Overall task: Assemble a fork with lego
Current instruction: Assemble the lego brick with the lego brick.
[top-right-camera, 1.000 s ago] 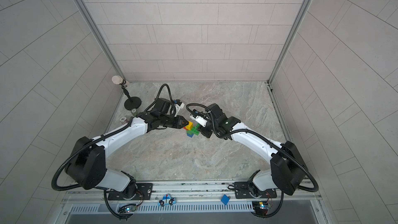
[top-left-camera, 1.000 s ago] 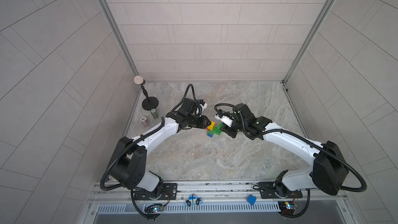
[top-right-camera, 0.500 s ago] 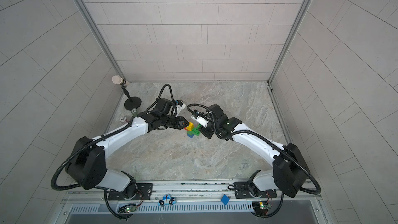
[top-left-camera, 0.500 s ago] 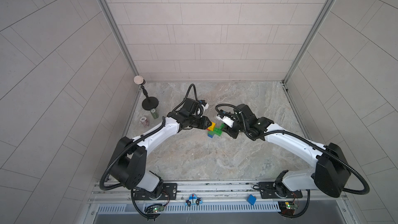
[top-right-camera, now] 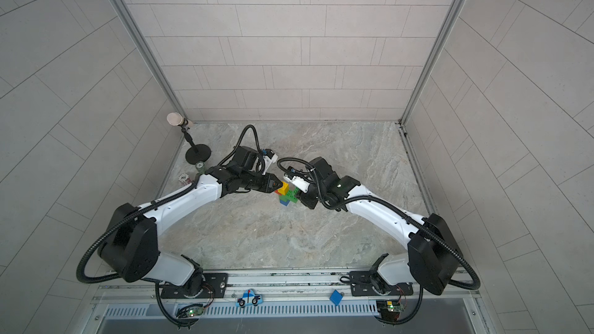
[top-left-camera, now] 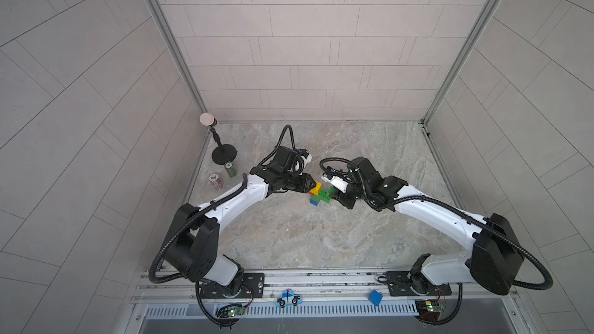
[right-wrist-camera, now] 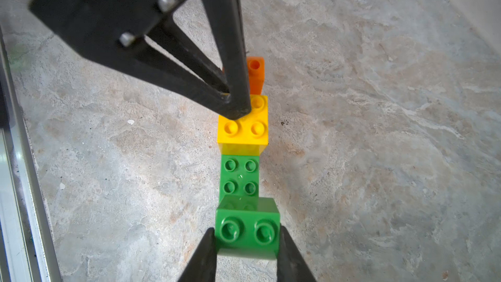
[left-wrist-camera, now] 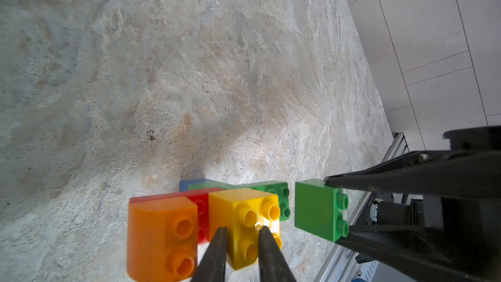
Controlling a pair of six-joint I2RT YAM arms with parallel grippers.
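The fork (top-left-camera: 316, 195) stands half built in the middle of the surface (top-left-camera: 305, 239), directly between the two claws. Its yellow brick (left-wrist-camera: 244, 212) sits right under the left claw (right-wrist-camera: 237, 112), whose fingers stand a little apart at the yellow studs. The orange brick (left-wrist-camera: 162, 237) is just beside the yellow one, on the side away from the right claw. Both rest on the red brick (left-wrist-camera: 200, 199). The long green brick (right-wrist-camera: 240, 176) runs from the yellow brick toward the right claw, with four of its studs bare. Only a sliver of the blue brick (left-wrist-camera: 189, 184) shows below.

The right claw (left-wrist-camera: 334, 211) grips the small green brick (right-wrist-camera: 248, 229) by two opposite sides, at the near end of the long green one (whether the two greens touch cannot be told).

Compared with the views from a second ago, almost nothing differs. The bricks sit in the same spot, each claw is on the same brick, and the arms have shifted only slightly.

Well behind the left claw, by the wall, stand a black stand (top-left-camera: 224, 155) and a small green can (top-left-camera: 230, 169).
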